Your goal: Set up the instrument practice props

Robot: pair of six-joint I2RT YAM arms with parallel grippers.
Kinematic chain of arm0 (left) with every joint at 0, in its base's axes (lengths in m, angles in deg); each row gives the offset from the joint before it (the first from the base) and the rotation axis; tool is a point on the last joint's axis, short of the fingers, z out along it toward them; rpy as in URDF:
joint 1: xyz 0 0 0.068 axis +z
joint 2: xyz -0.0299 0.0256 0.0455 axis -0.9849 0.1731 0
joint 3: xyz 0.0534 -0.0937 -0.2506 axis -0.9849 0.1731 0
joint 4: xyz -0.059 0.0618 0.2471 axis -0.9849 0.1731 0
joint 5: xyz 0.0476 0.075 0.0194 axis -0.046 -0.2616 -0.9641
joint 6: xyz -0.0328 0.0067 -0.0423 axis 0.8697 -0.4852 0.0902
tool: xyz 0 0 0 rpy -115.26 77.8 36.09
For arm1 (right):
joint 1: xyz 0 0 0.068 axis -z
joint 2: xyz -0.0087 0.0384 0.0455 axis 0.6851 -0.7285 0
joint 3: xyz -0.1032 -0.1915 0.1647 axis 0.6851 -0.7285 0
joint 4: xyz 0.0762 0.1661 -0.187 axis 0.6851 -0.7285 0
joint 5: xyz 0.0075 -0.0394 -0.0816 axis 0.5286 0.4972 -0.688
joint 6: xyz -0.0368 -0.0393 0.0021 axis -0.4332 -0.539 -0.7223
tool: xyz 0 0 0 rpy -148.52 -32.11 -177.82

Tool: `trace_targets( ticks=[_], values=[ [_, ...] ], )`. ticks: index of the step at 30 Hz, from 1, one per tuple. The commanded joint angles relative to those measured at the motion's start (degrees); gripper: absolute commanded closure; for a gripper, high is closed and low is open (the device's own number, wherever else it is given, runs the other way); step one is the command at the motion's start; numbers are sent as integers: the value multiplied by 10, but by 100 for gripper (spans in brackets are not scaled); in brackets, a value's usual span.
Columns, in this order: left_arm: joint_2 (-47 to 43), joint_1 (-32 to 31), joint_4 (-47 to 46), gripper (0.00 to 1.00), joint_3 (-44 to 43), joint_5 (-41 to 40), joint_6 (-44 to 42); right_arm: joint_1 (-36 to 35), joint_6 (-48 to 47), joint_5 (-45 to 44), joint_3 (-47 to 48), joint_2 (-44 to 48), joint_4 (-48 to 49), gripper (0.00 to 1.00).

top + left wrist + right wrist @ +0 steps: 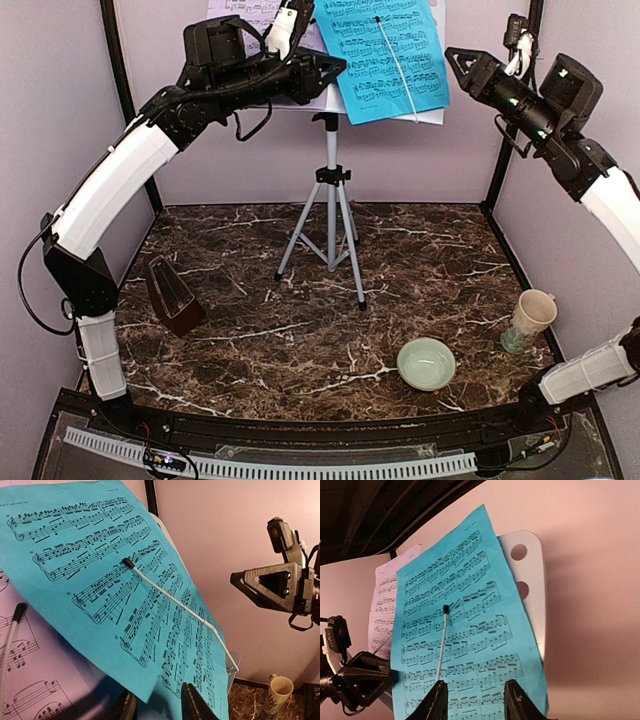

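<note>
The silver tripod music stand (331, 205) stands at the middle back. On its white desk (532, 580) a cyan page (385, 55) lies tilted over a lavender page (250, 12), with a thin white wire arm (170, 597) across it. My left gripper (335, 68) is open at the cyan page's lower left edge (157, 690), its jaws above the bottom corner. My right gripper (452, 55) is open and empty, just right of the desk, facing the cyan page (476, 683). The dark reddish-brown metronome (172, 295) sits on the table at the left.
A pale green bowl (427, 362) sits at the front right of the marble table. A cream mug (530, 318) stands near the right edge. Pale walls and black frame posts close in the back and sides.
</note>
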Motion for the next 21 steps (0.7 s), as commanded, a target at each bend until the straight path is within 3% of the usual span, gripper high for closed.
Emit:
trace_targets(
  ticks=[1, 8, 16, 21],
  values=[
    [-56, 1, -19, 64, 24, -7, 11, 36, 14, -3, -50, 17, -11, 60],
    [-88, -12, -34, 58, 70, -21, 6, 103, 58, 65, -81, 25, 1, 63],
    [-94, -23, -22, 52, 85, -33, 0, 134, 119, 154, -92, 10, 43, 63],
    [-122, -35, -27, 47, 148, -50, 15, 137, 140, 188, -89, -1, 55, 64]
  ],
)
